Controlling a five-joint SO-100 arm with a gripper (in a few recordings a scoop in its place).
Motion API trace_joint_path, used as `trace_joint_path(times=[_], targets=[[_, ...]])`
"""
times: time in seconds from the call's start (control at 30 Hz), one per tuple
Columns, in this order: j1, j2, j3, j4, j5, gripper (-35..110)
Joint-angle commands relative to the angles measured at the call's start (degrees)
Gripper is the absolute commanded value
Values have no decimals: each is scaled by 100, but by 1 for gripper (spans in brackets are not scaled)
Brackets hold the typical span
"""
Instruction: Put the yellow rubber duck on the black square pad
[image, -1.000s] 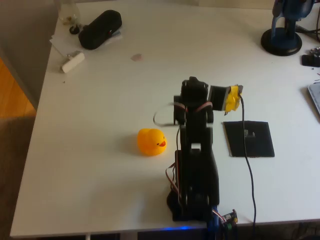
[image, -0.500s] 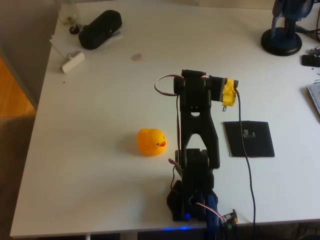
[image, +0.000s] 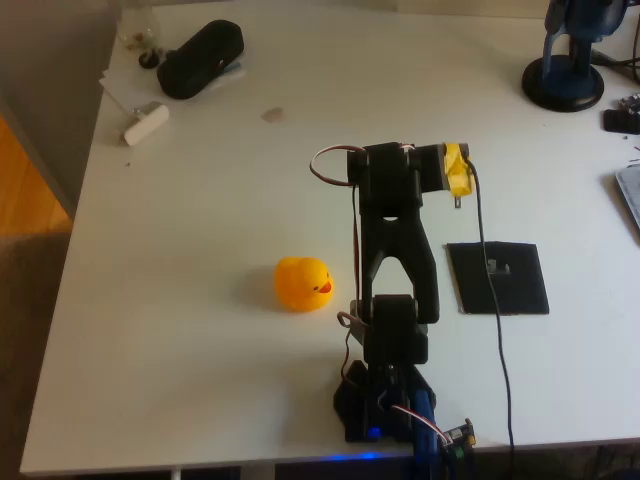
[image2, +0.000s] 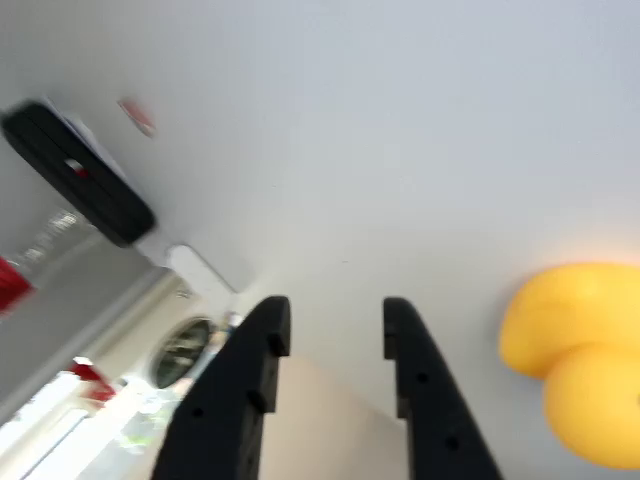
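The yellow rubber duck (image: 303, 284) sits on the white table, left of the black arm, beak to the right. The black square pad (image: 497, 278) lies flat to the right of the arm, with a small grey mark near its middle and a black cable across its left part. The arm's wrist (image: 388, 175) is stretched toward the far side, its yellow-taped end (image: 456, 170) sticking out to the right above the pad. In the wrist view my gripper (image2: 335, 318) is nearly shut with bare table between its black fingers, and the duck (image2: 575, 350) lies off to the right, apart from them.
A black oblong case (image: 200, 58) and a small white object (image: 145, 123) lie at the far left corner. A blue stand (image: 565, 70) occupies the far right. The table's left edge drops to a wooden floor. The arm's base (image: 385, 415) is at the front edge.
The arm has unfolded and reached farther across the table, carrying its yellow-taped end up in the overhead view. Duck and pad have not moved.
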Motion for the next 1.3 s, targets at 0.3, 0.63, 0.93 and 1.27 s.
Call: trace_joint_path(times=[0.3, 0.63, 0.93, 1.27], targets=[[-1942, 185, -378, 1310, -923, 11], [-2593, 158, -413, 2241, -984, 11], [-2593, 185, -422, 3217, -1002, 19], [-2593, 114, -26, 3208, -1011, 36]])
